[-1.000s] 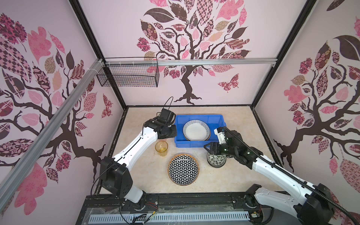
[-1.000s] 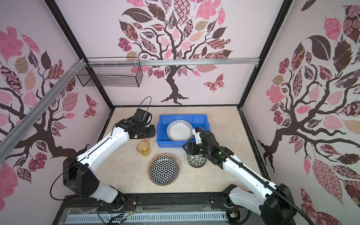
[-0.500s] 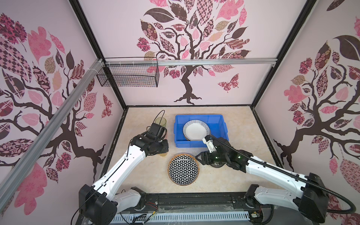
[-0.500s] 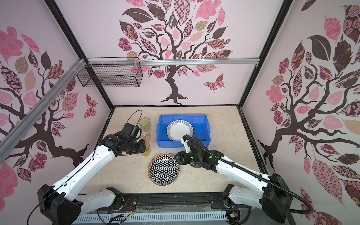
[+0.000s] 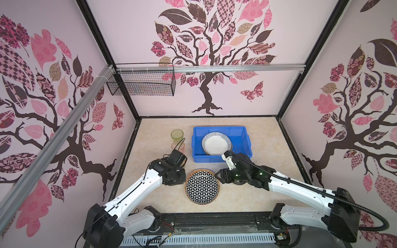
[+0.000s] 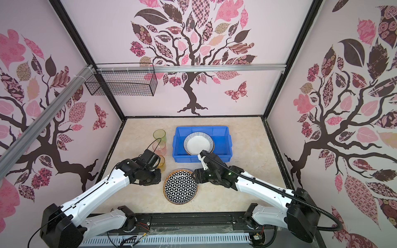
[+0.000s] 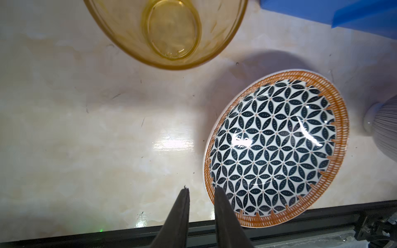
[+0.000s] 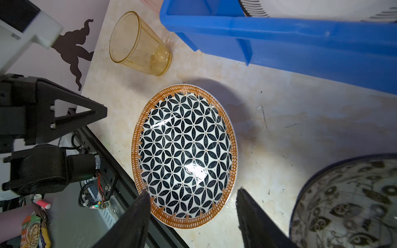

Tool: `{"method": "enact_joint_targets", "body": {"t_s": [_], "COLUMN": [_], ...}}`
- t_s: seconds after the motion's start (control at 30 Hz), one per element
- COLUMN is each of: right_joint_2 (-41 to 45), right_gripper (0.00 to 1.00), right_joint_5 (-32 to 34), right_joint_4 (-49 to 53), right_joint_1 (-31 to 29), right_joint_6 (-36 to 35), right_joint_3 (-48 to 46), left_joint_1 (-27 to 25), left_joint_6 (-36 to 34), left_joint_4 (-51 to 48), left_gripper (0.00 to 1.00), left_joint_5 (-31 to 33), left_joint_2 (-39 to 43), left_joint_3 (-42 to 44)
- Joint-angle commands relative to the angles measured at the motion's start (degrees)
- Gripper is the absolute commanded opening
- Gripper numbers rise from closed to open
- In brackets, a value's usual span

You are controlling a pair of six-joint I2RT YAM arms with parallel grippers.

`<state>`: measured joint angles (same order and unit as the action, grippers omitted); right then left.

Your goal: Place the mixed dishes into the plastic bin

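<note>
Blue plastic bin, striped plate inside, beyond right gripper, spread wide, empty; geometric plate on table between it and left gripper, narrowly parted, empty; amber tumbler just ahead of left gripper

A floral bowl stands right of the geometric plate; the blue bin walls off the back.

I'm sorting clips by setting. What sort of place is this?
Probably a robot test booth, not a home kitchen: tree-patterned walls box in a tabletop, a left arm and right arm are mounted at its front, and a blue bin holds a plate.
</note>
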<state>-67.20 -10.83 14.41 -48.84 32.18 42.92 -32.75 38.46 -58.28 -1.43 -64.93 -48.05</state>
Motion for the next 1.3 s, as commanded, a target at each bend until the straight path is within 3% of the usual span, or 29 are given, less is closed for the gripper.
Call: {"method": "enact_joint_targets", "body": {"t_s": [0.0,0.37,0.73,1.27], "right_joint_2": [-0.5,-1.8,-2.4,0.3], "right_gripper": [0.66,0.66,0.68,0.68], "right_joint_5": [0.2,-0.5,-0.3,8.1], "right_joint_4": [1.1,0.7,0.9,4.0], "right_joint_1": [-0.5,-0.6,-0.6,-0.6], "right_joint_6": [0.4,-0.6,-1.2,-2.8], "right_joint_3": [0.5,0.3,1.1,4.2], "left_joint_1": [-0.4,-2.0,-2.1,-2.1], "left_joint_6": [4.0,10.4,11.7,13.4], "left_joint_4": [2.8,13.0,19.1,26.9], "left_gripper": [0.25,0.30,0.31,0.27], "left_joint_5": [-1.3,-5.4,-6.8,-7.6], "left_joint_2": [1.4,2.4,-0.6,-2.7], "left_joint_3": [3.7,12.4,16.1,19.9]}}
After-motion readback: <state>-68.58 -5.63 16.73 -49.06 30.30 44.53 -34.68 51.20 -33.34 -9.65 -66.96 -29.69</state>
